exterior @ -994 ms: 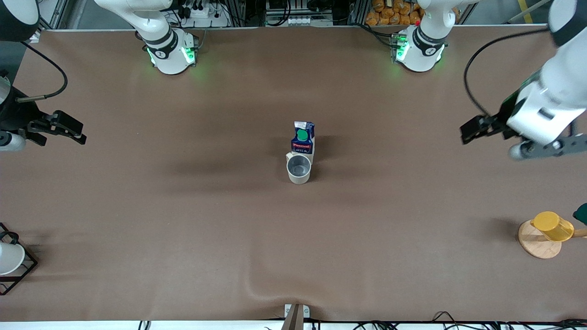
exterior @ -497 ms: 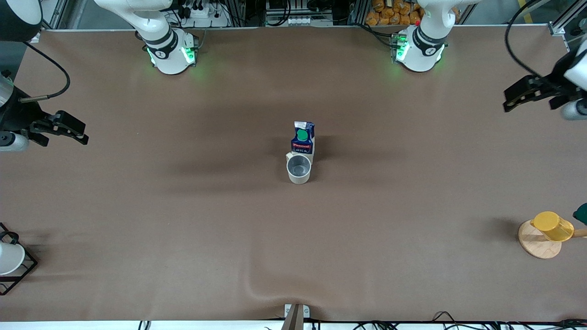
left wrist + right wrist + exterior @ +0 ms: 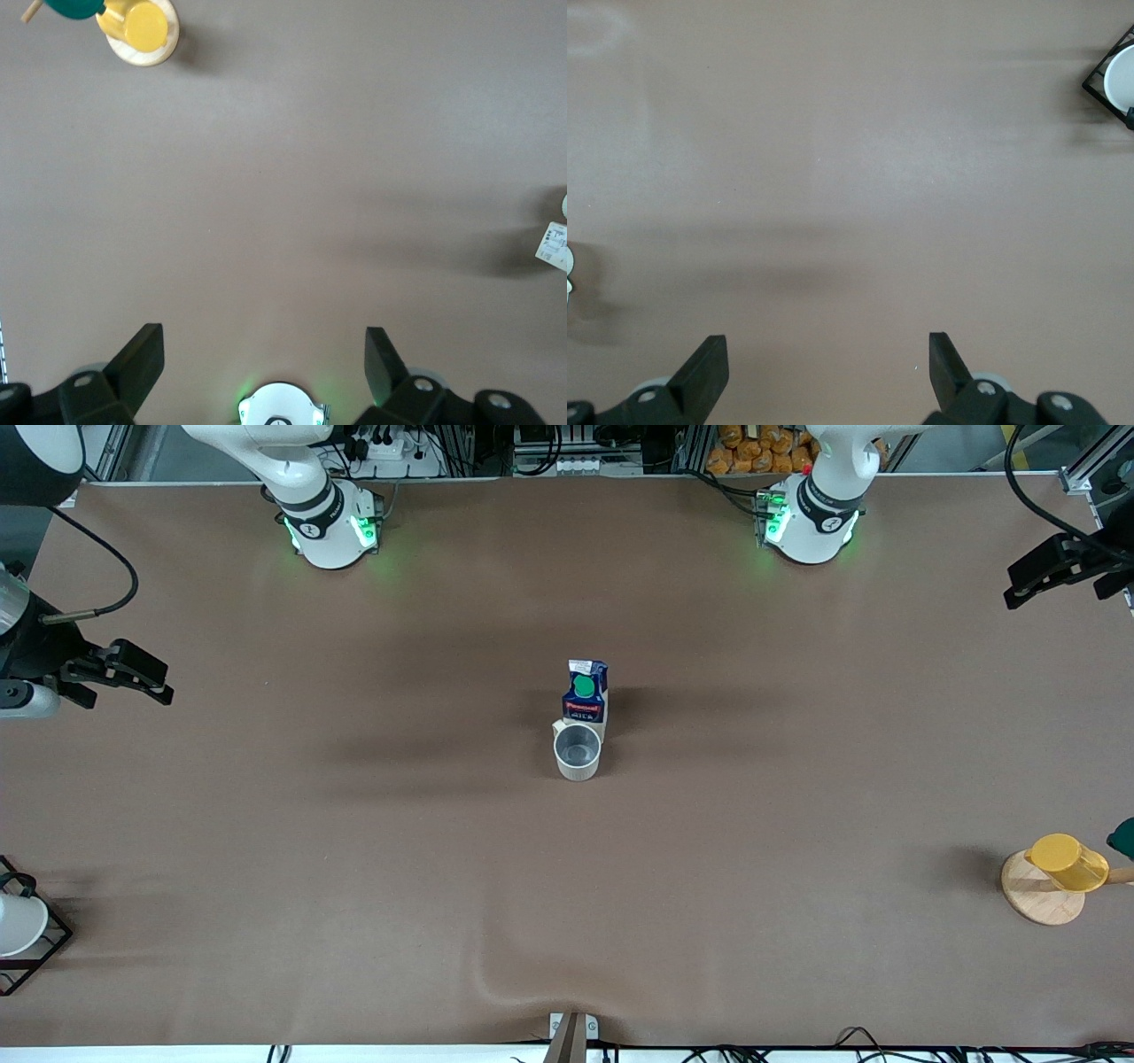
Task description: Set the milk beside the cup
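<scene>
Mid-table we see the milk (image 3: 585, 695) standing upright, green cap facing the front camera. The cup (image 3: 577, 751) stands upright just beside it, nearer the front camera, the 2 touching or nearly so; we cannot tell which. The cup's small handle points toward the right arm's end.

The left gripper (image 3: 1054, 571) is up in the air over the table's edge at the left arm's end. Its wrist view shows its 2 fingers (image 3: 137, 367) spread wide with nothing between them.

The right gripper (image 3: 133, 669) hangs over the right arm's end of the table, its fingers (image 3: 704, 372) likewise wide apart and bare.

A yellow cup (image 3: 1067, 861) sits on a wooden stand (image 3: 1041, 899) at the left arm's end; a white cup (image 3: 18, 923) sits in a black wire rack (image 3: 40, 957) at the right arm's end, both nearer the front camera than the milk.
</scene>
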